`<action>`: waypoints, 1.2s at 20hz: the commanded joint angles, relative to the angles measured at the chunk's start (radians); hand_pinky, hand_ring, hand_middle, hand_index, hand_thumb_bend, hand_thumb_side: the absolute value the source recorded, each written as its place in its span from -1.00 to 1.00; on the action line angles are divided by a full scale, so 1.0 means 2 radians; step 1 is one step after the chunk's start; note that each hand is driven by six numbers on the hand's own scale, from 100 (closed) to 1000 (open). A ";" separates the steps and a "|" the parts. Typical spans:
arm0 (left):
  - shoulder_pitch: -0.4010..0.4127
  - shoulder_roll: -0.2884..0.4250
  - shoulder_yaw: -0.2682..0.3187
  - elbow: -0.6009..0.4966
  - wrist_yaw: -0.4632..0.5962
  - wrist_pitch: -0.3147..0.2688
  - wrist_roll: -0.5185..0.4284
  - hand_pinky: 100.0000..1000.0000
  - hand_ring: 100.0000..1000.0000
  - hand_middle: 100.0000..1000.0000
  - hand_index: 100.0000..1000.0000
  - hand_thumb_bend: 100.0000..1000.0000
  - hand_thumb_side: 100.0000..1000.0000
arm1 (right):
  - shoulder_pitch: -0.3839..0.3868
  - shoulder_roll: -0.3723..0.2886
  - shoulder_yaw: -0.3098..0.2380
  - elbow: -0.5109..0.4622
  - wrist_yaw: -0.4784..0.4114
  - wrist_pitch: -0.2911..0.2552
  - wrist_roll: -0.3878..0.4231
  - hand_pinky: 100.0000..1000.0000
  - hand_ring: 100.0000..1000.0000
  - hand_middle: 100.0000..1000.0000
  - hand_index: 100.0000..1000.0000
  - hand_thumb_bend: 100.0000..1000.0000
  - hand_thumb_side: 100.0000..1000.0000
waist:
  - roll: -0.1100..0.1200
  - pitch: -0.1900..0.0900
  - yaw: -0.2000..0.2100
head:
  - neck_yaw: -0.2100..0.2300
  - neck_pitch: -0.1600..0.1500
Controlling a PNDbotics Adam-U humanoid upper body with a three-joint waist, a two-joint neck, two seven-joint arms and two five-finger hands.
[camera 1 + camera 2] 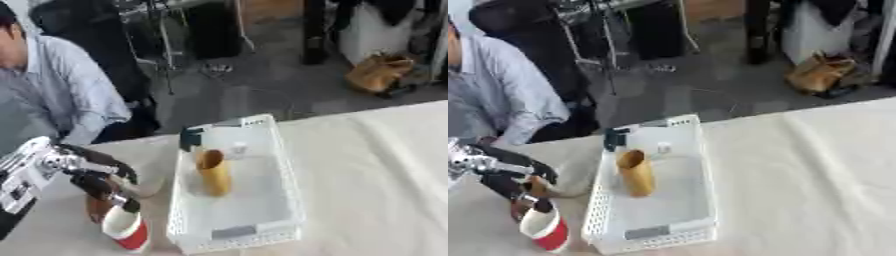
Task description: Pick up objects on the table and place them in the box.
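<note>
A white perforated box (289,200) stands on the table with a tan cup (213,172) standing inside it, plus a small pale item (239,148) and a dark object (191,138) at its far-left corner. Left of the box, my left hand (98,181) reaches in from the left edge, fingers curled above a red cup with a white rim (126,229). The fingertips hover above the cup's rim. A brown object (94,207) shows just behind the cup under the hand. My right hand appears in no view.
A white cloth covers the table (376,175), with wide open cloth right of the box. A person in a pale shirt (61,90) sits at the far-left edge. Chairs and a brown bag (378,71) stand on the floor beyond.
</note>
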 commanded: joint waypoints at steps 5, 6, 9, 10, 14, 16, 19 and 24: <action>-0.009 0.017 0.008 -0.011 0.016 0.016 -0.002 1.00 1.00 1.00 1.00 1.00 0.92 | -0.003 -0.011 -0.001 -0.009 -0.003 -0.013 -0.016 0.13 0.13 -0.16 -0.13 -1.00 0.56 | -0.005 -0.009 0.002 | 0.001 0.003; -0.008 0.018 0.007 -0.011 0.014 0.017 -0.002 1.00 1.00 1.00 1.00 1.00 0.86 | -0.003 -0.011 -0.001 -0.009 -0.003 -0.013 -0.016 0.13 0.13 -0.16 -0.13 -1.00 0.55 | -0.005 -0.009 0.002 | 0.001 0.003; -0.004 0.018 0.002 -0.009 0.006 0.013 -0.002 1.00 1.00 1.00 1.00 1.00 0.62 | -0.003 -0.011 -0.001 -0.009 -0.003 -0.012 -0.016 0.13 0.13 -0.16 -0.13 -1.00 0.55 | -0.005 -0.009 0.002 | 0.001 0.003; -0.004 0.018 0.000 -0.007 0.002 0.010 -0.002 1.00 1.00 1.00 1.00 1.00 0.47 | -0.003 -0.010 -0.001 -0.009 -0.003 -0.012 -0.016 0.13 0.13 -0.17 -0.13 -1.00 0.55 | -0.005 -0.009 0.002 | 0.001 0.003; -0.002 0.016 -0.005 0.008 -0.015 0.000 -0.002 1.00 1.00 1.00 1.00 1.00 0.52 | -0.003 -0.010 -0.002 -0.009 -0.003 -0.011 -0.016 0.13 0.13 -0.18 -0.13 -1.00 0.55 | -0.006 -0.009 0.002 | 0.002 0.002; -0.002 0.015 -0.006 0.013 -0.021 -0.005 -0.002 1.00 1.00 1.00 1.00 1.00 0.56 | -0.003 -0.009 -0.002 -0.009 -0.003 -0.011 -0.016 0.13 0.13 -0.18 -0.14 -1.00 0.54 | -0.006 -0.010 0.002 | 0.002 0.002; -0.003 0.013 -0.006 0.017 -0.028 -0.011 -0.002 1.00 1.00 1.00 1.00 1.00 0.57 | -0.003 -0.009 -0.002 -0.009 -0.002 -0.010 -0.016 0.13 0.12 -0.19 -0.14 -1.00 0.54 | -0.006 -0.010 0.002 | 0.002 0.001; -0.005 0.010 0.000 0.014 -0.031 -0.014 -0.002 1.00 1.00 1.00 1.00 1.00 0.65 | -0.002 -0.008 -0.002 -0.009 -0.002 -0.009 -0.016 0.13 0.12 -0.20 -0.14 -1.00 0.54 | -0.006 -0.010 0.003 | 0.001 0.001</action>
